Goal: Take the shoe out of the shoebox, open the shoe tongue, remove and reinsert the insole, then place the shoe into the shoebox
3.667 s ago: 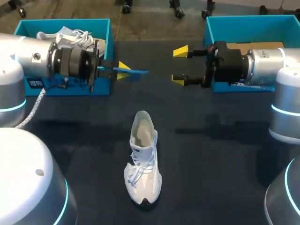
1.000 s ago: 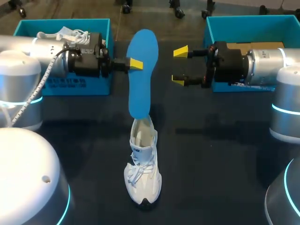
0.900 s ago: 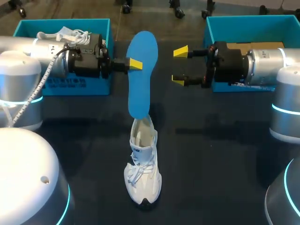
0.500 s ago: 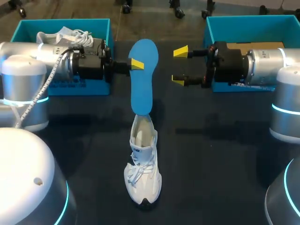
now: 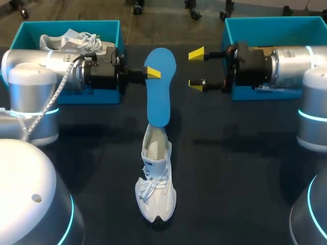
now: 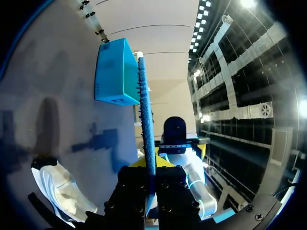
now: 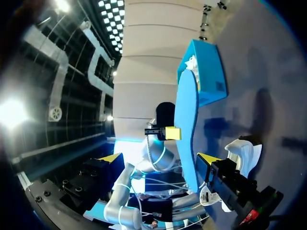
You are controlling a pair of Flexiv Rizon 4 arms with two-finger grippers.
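In the head view, the white shoe (image 5: pixel 156 178) stands on the dark desk (image 5: pixel 235 178) near the middle, toe toward the near edge. The blue insole (image 5: pixel 159 87) hangs upright just beyond its heel. The insole's lower tip meets the heel opening, but whether it is inside cannot be told. The left gripper (image 5: pixel 152 73) clamps the insole's upper part from the left; only one yellow tip shows, the other being behind the insole. The right gripper (image 5: pixel 196 69) hangs spread wide and empty, just right of the insole and apart from it. The left shoebox (image 5: pixel 110 28) at the far left holds a second shoe (image 5: pixel 71 41), partly hidden by the left arm. The right shoebox (image 5: pixel 265 25) sits at the far right, its inside largely covered by the right arm. Labels on the near walls of both boxes, and a dark mark on the shoe's tongue, are too small to read.

In the left wrist view, the insole is seen edge-on, pinched between the gripper's black fingers, whose yellow tips barely show. The shoe lies beside the fingers, cut off by the rim. The right shoebox and the right arm are ahead.

In the right wrist view, the insole's broad face stands ahead of the parted yellow tips. One tip of the left gripper presses against it, with the shoe below and the left shoebox beyond.
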